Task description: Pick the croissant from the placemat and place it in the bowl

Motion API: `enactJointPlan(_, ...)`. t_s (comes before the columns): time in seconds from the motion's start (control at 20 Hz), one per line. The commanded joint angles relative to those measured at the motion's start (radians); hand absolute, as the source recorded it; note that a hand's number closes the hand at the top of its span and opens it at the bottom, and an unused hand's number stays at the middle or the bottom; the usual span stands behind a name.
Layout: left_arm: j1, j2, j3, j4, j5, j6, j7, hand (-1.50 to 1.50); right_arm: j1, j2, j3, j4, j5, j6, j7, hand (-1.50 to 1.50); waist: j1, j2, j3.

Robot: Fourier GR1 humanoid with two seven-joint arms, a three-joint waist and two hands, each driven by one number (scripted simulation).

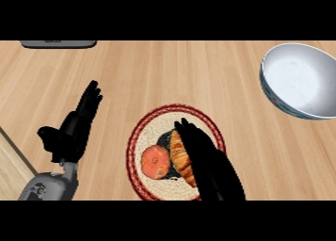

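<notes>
Wooden surface [163, 70] seen from steeply above. At 9 o'clock, left hand [73, 129] on its grey forearm, fingers straight and pointing toward 12, thumb out to the side, holding nothing, resting well apart from the mat. At 11 o'clock along the top edge, a dark grey flat object [58, 44], only partly in view. Near centre, toward 6 o'clock, a round woven placemat [146, 127] with red rim. On it, at the 9 o'clock side, an orange round fruit [155, 161]; just beside it, toward 3 o'clock, the croissant [179, 157], lying lengthwise and touching or nearly touching the fruit. Right hand [208, 162] comes in from 6 o'clock, lying over the croissant's right side; fingers extended toward 12, fairly straight, not seen curled round the pastry. Cannot tell whether fingers touch it. A dark patch lies under the food. At 2 o'clock, the bowl [271, 87], white inside, blue patterned outside, well apart from the placemat, nothing in it.
</notes>
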Motion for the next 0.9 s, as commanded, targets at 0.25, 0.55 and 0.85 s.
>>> enactJointPlan(0.25, -0.003, -0.101, -0.010, 0.102, -0.081, 0.007, -0.086, 0.00, 0.065, 0.008, -0.064, 0.068, -0.077, -0.056, -0.196, -1.50, -0.003, 0.002, 0.000)
enactJointPlan(0.55, 0.002, -0.062, 0.066, 0.059, -0.057, -0.079, -0.045, 0.00, 0.117, 0.034, -0.021, -0.001, -0.068, -0.069, -0.194, -1.50, -0.001, 0.000, 0.000)
enactJointPlan(0.85, 0.051, -0.070, 0.073, 0.028, -0.078, -0.093, -0.047, 0.00, 0.127, -0.009, -0.091, 0.067, -0.173, -0.088, -0.269, -1.50, 0.000, 0.000, 0.000)
